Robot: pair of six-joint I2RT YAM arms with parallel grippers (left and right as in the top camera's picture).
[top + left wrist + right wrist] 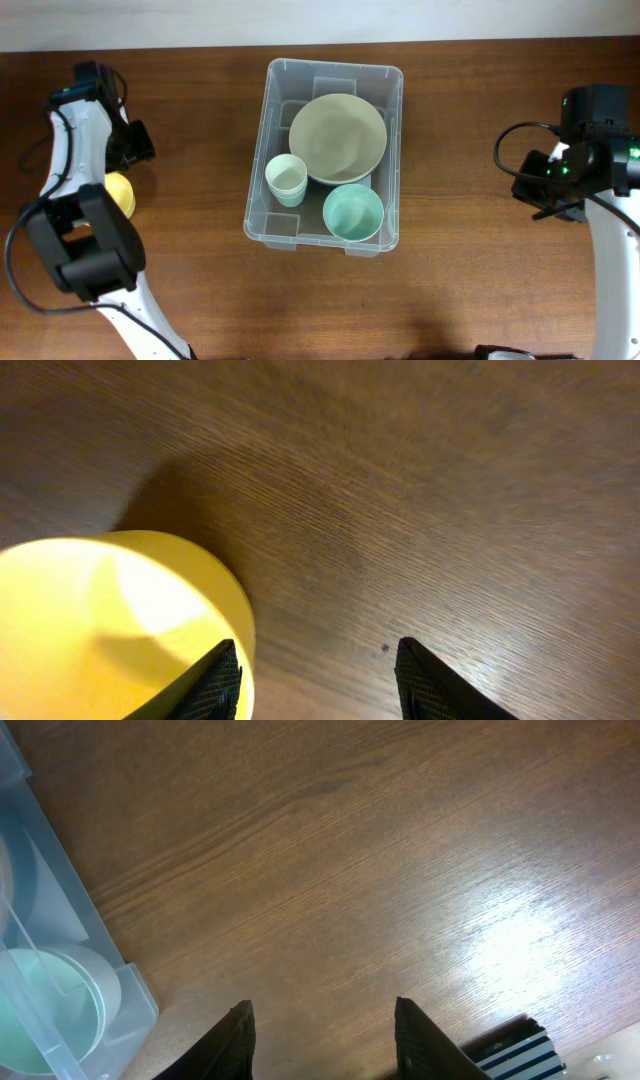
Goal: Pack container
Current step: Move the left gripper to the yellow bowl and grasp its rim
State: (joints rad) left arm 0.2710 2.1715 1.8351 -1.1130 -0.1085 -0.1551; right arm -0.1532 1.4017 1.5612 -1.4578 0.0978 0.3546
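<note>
The left gripper (315,690) hung over the brown wooden table (420,510), its two dark fingertips (428,682) spread apart with only bare wood between them. A yellow cup (100,630), mouth upward, sat at lower left. The nearer fingertip stood right at its rim, perhaps touching, though blur hid that.

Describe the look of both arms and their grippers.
Left arm and right arm: white curved shells, black joint blocks, looping black cables; green lights glow on the right one. Left gripper and right gripper: black, tapering, wedge-shaped fingers.
</note>
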